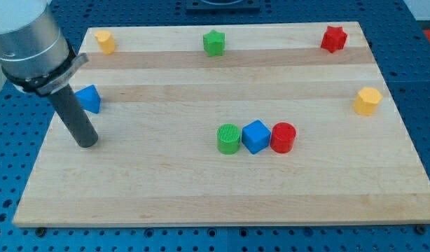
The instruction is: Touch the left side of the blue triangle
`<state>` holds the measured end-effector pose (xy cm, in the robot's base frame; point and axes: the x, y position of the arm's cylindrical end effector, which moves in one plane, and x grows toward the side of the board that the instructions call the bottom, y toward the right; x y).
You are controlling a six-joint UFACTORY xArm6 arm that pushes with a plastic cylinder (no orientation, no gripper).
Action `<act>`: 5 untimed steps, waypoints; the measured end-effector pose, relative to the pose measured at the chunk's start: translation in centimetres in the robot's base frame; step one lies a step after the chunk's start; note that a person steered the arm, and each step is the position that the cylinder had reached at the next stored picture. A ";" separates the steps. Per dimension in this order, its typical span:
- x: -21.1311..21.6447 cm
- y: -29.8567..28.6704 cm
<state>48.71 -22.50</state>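
The blue triangle (89, 99) lies near the left edge of the wooden board (222, 189). My dark rod comes down from the view's top left and partly covers the triangle's left side. My tip (85, 143) rests on the board just below the triangle, a little towards its left, a short gap away from it.
A yellow block (105, 41) sits at the top left, a green star (213, 43) at the top middle, a red star (333, 38) at the top right, and a yellow hexagon (367, 101) at the right. A green cylinder (229, 138), blue cube (256, 136) and red cylinder (283, 137) stand in a row at the centre.
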 end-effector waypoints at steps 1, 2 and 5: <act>-1.2 -0.2; -2.2 -0.9; -3.4 -4.0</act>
